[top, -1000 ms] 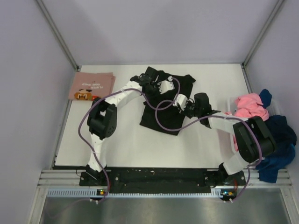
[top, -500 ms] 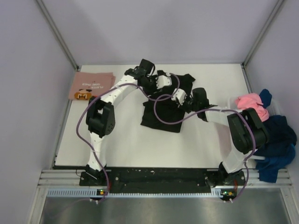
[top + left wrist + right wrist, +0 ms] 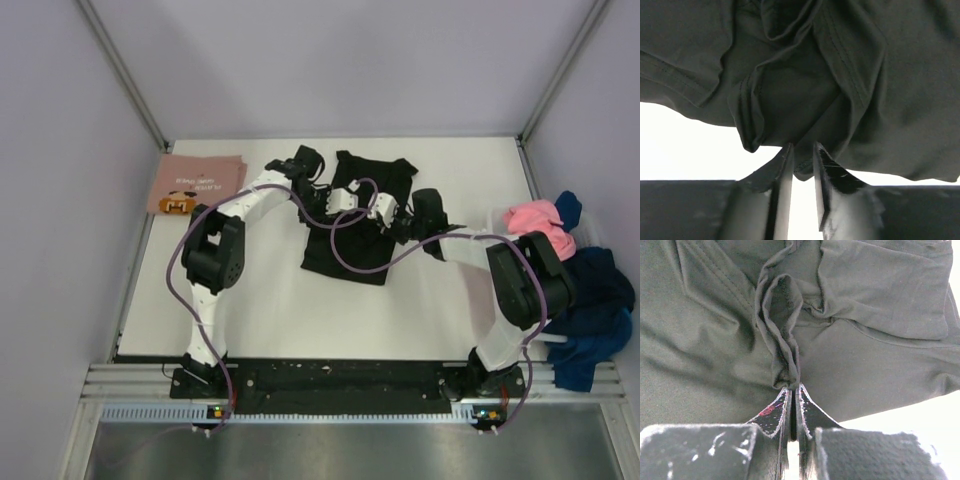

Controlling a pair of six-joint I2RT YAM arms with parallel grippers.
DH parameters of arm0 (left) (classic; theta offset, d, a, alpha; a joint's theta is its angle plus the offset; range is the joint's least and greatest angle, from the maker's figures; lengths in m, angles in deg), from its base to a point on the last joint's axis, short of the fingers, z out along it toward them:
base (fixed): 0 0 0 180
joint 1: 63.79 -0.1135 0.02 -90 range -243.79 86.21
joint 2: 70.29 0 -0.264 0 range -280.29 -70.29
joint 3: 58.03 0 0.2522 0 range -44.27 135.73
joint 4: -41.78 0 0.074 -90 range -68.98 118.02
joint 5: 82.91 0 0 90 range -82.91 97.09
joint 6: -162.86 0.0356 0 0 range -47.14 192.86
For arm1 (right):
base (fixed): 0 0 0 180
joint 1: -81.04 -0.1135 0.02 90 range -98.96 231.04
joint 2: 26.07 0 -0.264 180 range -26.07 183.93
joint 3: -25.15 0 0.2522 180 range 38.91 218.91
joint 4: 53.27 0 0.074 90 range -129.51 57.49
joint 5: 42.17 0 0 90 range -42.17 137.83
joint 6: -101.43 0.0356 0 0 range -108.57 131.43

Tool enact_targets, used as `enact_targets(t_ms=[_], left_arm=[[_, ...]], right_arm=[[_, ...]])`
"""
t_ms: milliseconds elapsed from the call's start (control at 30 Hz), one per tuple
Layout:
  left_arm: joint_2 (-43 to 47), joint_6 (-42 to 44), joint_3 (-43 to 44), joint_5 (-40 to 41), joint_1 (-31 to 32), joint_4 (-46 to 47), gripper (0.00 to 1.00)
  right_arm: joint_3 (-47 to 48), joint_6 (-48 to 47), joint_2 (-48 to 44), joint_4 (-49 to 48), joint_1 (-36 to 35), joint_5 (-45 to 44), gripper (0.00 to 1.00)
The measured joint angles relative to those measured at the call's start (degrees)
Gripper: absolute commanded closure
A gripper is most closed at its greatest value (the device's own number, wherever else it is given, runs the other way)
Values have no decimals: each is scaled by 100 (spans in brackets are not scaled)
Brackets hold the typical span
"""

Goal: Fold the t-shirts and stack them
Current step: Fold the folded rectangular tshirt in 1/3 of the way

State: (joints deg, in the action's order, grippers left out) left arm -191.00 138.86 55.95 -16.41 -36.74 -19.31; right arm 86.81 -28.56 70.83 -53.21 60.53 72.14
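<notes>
A black t-shirt [image 3: 350,255] lies partly folded and rumpled in the middle of the white table [image 3: 260,300]. My left gripper [image 3: 338,196] is at its far left part. In the left wrist view the left gripper [image 3: 802,148] is slightly open at a hem of the black t-shirt [image 3: 840,75]. My right gripper [image 3: 383,212] sits just right of it. In the right wrist view the right gripper [image 3: 794,387] is shut on a raised fold of the black t-shirt [image 3: 715,330]. A folded pink t-shirt with a cartoon print [image 3: 196,183] lies at the far left.
A heap of unfolded t-shirts sits at the table's right edge, a pink one [image 3: 536,224] on top of navy and blue ones [image 3: 600,295]. Grey walls close in the table at the back and sides. Both arms' cables loop over the black shirt.
Both grippers have shifted over the black shirt. The left gripper went toward the back, then came nearer again. The shirt's far part has changed shape and now lies more spread.
</notes>
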Motion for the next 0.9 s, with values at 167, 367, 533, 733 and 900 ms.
enact_targets(t_ms=[167,367,533,733,900], left_arm=[[-109,68,0,37,0,15,71],[-109,315,0,-7,-2,-382,53],[-109,494,0,-245,-2,-608,48],[-120,579,7,-313,-2,-702,50],[-173,721,22,-422,-2,-909,50]], right_arm=[[0,-7,0,7,9,-26,98],[0,-94,0,35,9,-17,98],[0,-109,0,50,9,24,98],[0,-149,-2,98,9,61,98],[0,-199,-2,133,9,66,98]])
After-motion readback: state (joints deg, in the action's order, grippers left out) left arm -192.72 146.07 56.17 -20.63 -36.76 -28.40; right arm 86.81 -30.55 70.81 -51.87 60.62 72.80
